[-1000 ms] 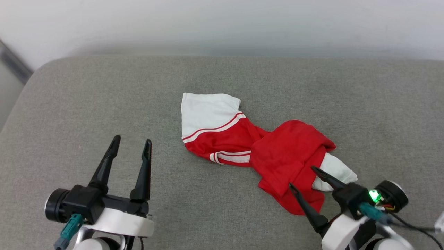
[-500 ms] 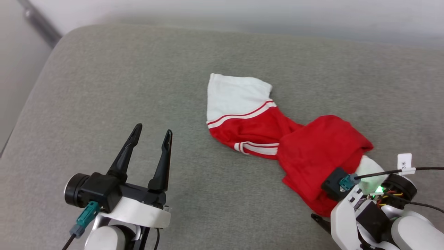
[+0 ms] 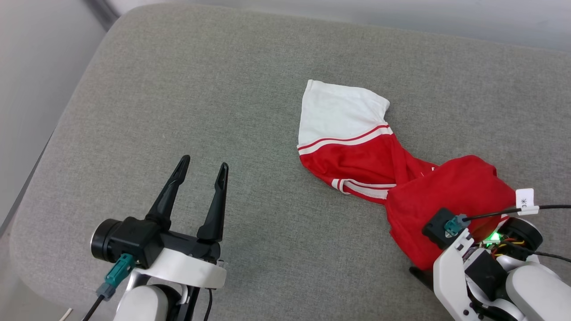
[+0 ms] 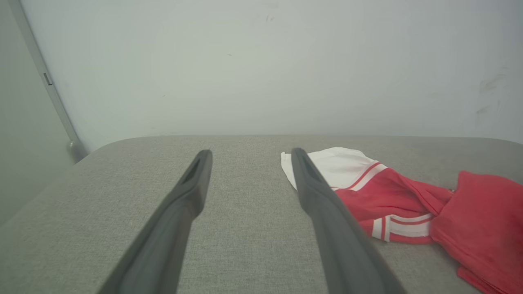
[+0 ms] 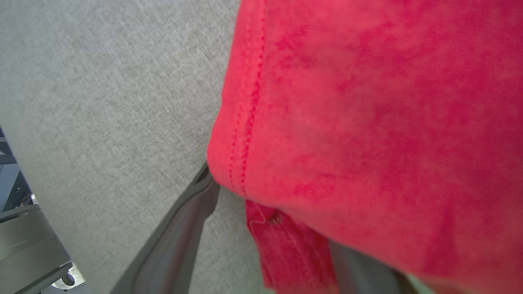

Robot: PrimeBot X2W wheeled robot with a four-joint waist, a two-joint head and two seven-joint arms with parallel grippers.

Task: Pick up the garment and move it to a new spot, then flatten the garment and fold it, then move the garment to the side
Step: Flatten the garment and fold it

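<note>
Garment (image 3: pixel 352 156) hem lies between wide-spread fingers of right gripper (image 5: pixel 261 175), while left gripper (image 3: pixel 203 167) gapes empty over bare cushion (image 3: pixel 178 89).

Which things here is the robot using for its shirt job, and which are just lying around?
For the job:
- the garment, a red and white shirt
- the left gripper, jaws open
- the right gripper, jaws open at the shirt's red edge

Just there:
- the grey cushion under it all
- the white tag
- the pale wall

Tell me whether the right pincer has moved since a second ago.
Yes: against the garment, the right pincer tipped down, open at its near red hem.
</note>
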